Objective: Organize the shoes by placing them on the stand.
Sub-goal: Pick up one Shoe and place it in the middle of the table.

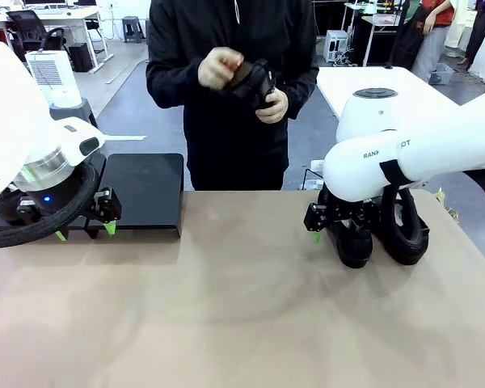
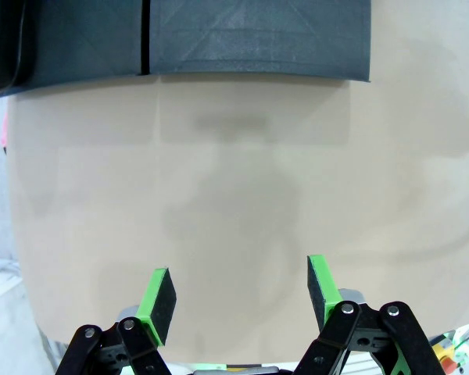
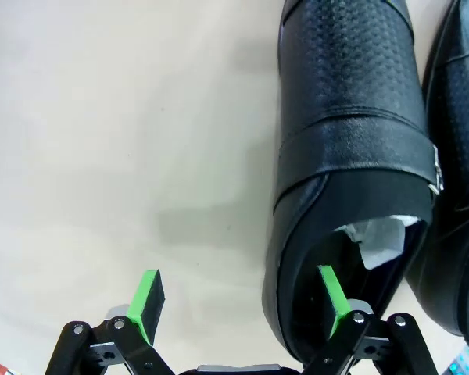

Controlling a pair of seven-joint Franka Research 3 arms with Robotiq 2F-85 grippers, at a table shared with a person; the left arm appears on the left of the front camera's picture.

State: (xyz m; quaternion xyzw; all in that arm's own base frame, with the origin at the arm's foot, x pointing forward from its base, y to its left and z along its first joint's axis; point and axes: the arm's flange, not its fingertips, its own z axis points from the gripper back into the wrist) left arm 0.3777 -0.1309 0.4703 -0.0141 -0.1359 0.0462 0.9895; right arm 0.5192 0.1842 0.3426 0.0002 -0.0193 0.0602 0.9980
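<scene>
the right gripper (image 3: 240, 301), jaws apart and empty at the heel of a glossy black leather slip-on shoe (image 3: 348, 156) on the tan table (image 3: 102, 117), well apart from the matte-black flat metal stand (image 1: 145, 190), should seat one pad inside the opening before pinching; the left gripper (image 2: 242, 301) hangs open.

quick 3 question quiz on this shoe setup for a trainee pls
1. True or false: the left arm's jaws are shut on a shoe.
2. How many shoes stand on the table beside the right arm's jaws? A one, B two, C four.
3. What do the person's hands hold?
Key: 1 false, they stand open over bare table; 2 B; 3 a black shoe.
</scene>
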